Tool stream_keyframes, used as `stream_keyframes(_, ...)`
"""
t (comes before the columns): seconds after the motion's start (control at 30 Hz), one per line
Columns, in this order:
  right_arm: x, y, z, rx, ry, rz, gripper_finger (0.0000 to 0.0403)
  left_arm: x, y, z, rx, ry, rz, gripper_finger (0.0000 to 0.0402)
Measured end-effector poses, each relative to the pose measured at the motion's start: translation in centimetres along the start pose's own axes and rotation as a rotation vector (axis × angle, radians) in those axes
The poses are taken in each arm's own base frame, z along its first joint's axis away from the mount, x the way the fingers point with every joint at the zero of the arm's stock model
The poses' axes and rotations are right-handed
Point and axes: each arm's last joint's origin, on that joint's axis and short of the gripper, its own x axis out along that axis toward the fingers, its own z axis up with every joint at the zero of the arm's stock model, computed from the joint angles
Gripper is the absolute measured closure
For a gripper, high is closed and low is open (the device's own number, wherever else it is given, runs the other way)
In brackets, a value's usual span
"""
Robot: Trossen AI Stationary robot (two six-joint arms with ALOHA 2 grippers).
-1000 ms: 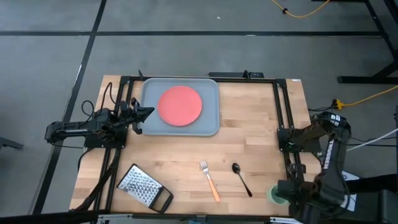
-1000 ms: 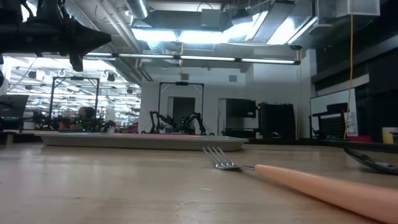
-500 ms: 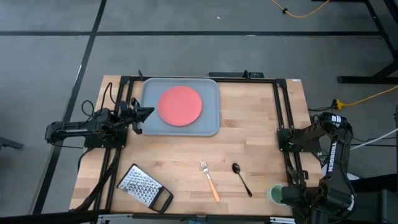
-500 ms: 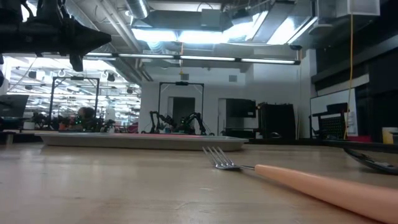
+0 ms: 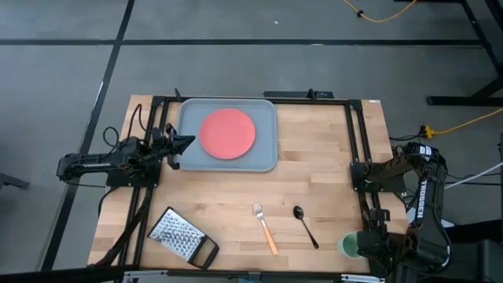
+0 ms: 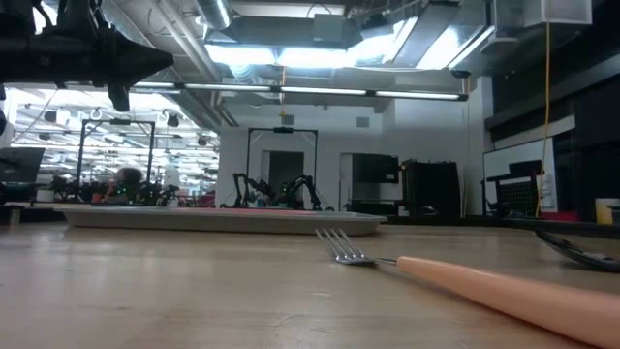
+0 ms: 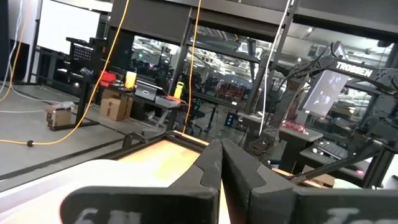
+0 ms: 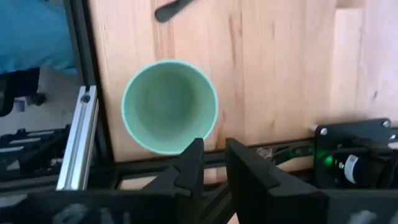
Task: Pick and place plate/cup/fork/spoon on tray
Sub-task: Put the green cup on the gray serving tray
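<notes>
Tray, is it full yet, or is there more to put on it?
Not yet. Only the plate lies on the tray. The right gripper is above the cup, not gripping it. The fork and spoon wait on the table. The left gripper rests beside the tray.

Left gripper (image 5: pixel 187 142) waits, fingers (image 7: pixel 239 168) together — right gripper (image 8: pixel 213 163) hangs well above the table, fingers nearly closed.

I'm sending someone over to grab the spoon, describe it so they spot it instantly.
Start at the grey-blue tray holding the red plate; the spoon lies on bare wood nearer the table's front edge. It is all dark, unlike the orange-handled fork beside it.
</notes>
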Motion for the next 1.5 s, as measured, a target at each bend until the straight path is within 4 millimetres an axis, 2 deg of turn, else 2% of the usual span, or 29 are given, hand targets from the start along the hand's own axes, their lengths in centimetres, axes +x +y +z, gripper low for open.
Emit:
stream_keyframes(0.77, -0.2, 1.6, 0.7, -0.028, -0.233, 0.116, 0.0331, 0.0, 0.0, 0.0, 0.001, 0.000, 0.000, 0.0401)
stream_keyframes(1.03, 0.0, -0.3, 0.3, -0.009, -0.200, -0.069, 0.0331, 0.0, 0.0, 0.0, 0.000, 0.000, 0.000, 0.0401)
stream_keyframes(1.3, 1.1, -1.3, -0.1, -0.073, -0.184, -0.106, 0.0331, 0.0, 0.0, -0.1, 0.001, 0.011, -0.011, 0.0401)
stream_keyframes(1.5, 1.3, -3.3, -0.6, -0.051, -0.172, -0.105, 0.0331, 0.0, 0.0, -0.1, 0.002, 0.015, -0.019, 0.0401)
